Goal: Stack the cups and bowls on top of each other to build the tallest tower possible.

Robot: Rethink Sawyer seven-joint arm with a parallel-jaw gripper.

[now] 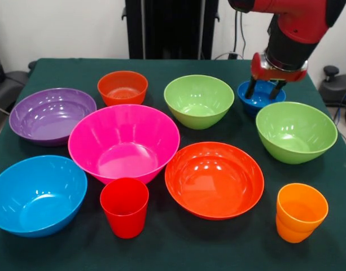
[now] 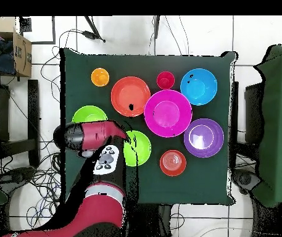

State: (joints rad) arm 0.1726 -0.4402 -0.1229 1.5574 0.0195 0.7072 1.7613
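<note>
The gripper (image 1: 265,90) hung with its two dark fingers spread, tips inside the small blue bowl (image 1: 261,96) at the far right of the green cloth table (image 1: 178,248). No tower stood: glossy round bowls sat apart, the pink bowl (image 1: 123,142) central. The tapered red cup (image 1: 125,207) and ribbed orange cup (image 1: 301,212) stood upright near the front edge.

The front view sits low at the worktop's (image 1: 178,248) near edge, close in, facing the robot's pedestal (image 1: 170,28) at the far side; nearest it stand the red cup (image 1: 125,208) and orange cup (image 1: 301,213). The overhead view looks straight down from higher up (turned half round), taking in the whole worktop (image 2: 211,179) and surrounding floor (image 2: 248,68). Both share the bowl-covered worktop.
</note>
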